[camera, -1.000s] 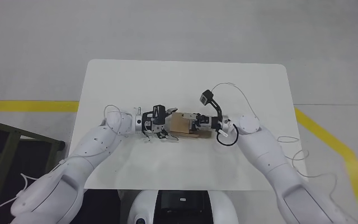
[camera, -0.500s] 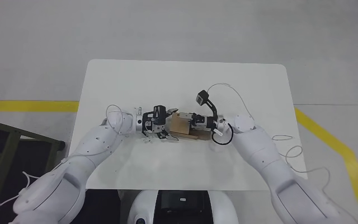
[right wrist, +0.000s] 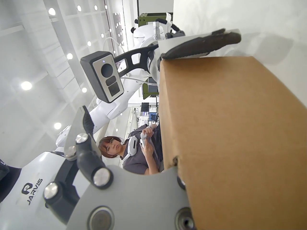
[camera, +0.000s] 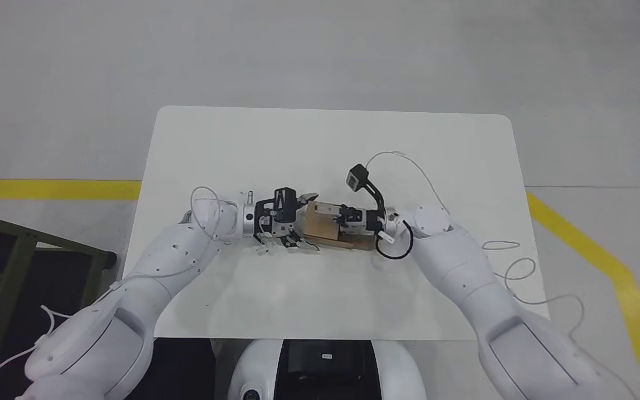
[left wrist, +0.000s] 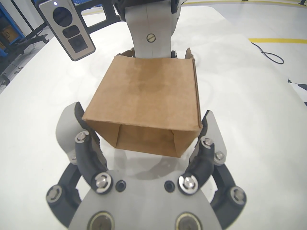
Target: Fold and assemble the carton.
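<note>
On the white table [camera: 450,160] we find the left gripper [left wrist: 143,112] released. Its two fingers [left wrist: 72,120] are spread wide and flank the near open end of the carton [left wrist: 146,92], each tip right at a corner of that end. The brown carton lies on its side near the table's middle, between the two grippers, with this open end facing the left gripper. At the carton's far end we find the right gripper [camera: 346,219], also released. One finger [right wrist: 84,123] stands apart from the cardboard wall, and the carton hides the other.
</note>
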{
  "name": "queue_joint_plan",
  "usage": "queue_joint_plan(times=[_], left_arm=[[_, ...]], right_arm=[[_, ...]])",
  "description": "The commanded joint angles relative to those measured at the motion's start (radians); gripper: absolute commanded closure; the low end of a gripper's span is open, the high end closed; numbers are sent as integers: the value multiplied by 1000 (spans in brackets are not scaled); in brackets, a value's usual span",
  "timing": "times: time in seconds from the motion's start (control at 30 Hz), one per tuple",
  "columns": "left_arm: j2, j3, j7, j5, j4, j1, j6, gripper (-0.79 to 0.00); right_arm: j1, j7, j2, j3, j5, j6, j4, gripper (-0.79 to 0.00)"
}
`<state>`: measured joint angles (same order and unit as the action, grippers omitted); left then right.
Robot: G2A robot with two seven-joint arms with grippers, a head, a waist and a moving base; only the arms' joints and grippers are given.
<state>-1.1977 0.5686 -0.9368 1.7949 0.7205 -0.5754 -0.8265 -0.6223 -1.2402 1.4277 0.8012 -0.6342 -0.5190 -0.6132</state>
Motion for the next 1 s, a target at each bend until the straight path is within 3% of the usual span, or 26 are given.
queue_joint_plan(times=[0.0,0.53,0.73,0.97], left_arm=[[0,1,2,-1,-1,0,1,-785],[0,5,10,-2,0,0,3,-785],[0,6,12,-2,1,-1,3,-785],[3,9,1,3,-1,-1,-1,-785]], right_arm=[[1,-10,-2,7,1,-4,7,-785],[-38,-89,-33,90,-49,28,-73,-785],[-58,-99,-29,97,-91,38,-118,-785],[-42,-95,-9,75,-100,34,-75,-785]])
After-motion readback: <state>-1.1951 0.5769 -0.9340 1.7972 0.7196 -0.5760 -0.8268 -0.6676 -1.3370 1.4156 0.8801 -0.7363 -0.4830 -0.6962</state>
